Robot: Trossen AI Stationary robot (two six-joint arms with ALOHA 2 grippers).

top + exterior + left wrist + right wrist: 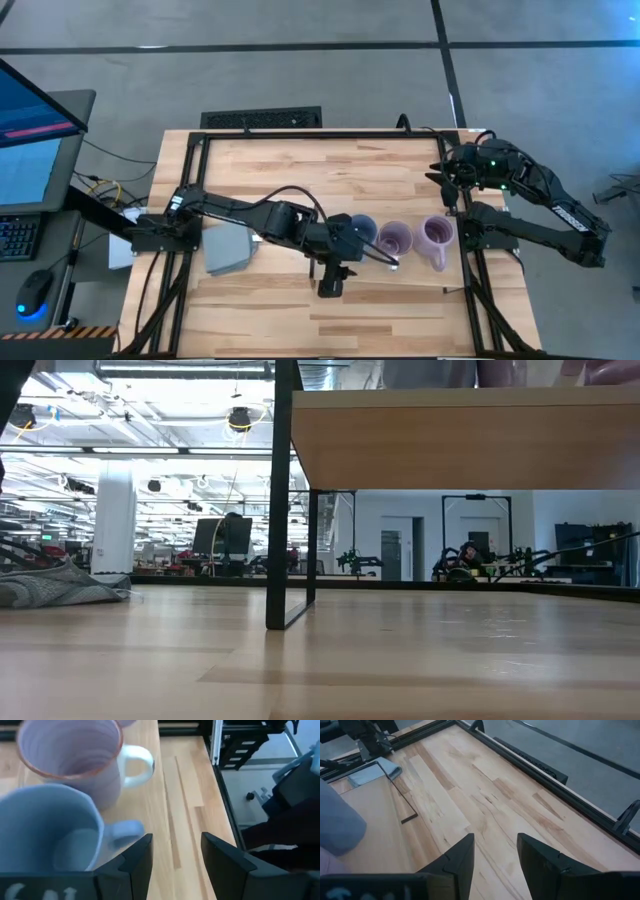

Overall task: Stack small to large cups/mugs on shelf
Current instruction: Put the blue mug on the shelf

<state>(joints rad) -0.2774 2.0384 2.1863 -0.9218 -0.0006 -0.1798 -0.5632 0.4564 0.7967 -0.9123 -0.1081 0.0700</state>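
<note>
From above, the three mugs stand in a row on the light-wood shelf (280, 170). The blue-grey mug (362, 232) is at one end, a lavender mug (397, 238) is just beside it, and a second lavender mug (436, 240) stands past that, nearest the right arm. The left hand (368, 252) reaches in along the near side of the blue-grey mug, close against it. A folded grey-blue cloth (228, 248) lies well apart from that mug on the opposite side, under the left arm. The right hand (447, 186) hangs beyond the second lavender mug, farther from the blue-grey mug than either lavender one. At desk height, the shelf (450, 445) shows as a raised board on a black leg (282, 510) above the desk (350, 660). Mug bases barely show at its upper edge, and neither hand can be made out. Through the left wrist camera, the left hand (175, 862) has its fingers (135, 865) apart with only bare shelf wood between them. The blue-grey mug (50, 830) sits just beside one finger with its handle turned toward the gap, and the lavender mug (75, 755) with a pale handle stands right behind it. Through the right wrist camera, the right hand (495, 855) is spread with nothing between its fingers (457, 857). It points across bare wood toward the grey-blue cloth (372, 772), which lies far off.
</note>
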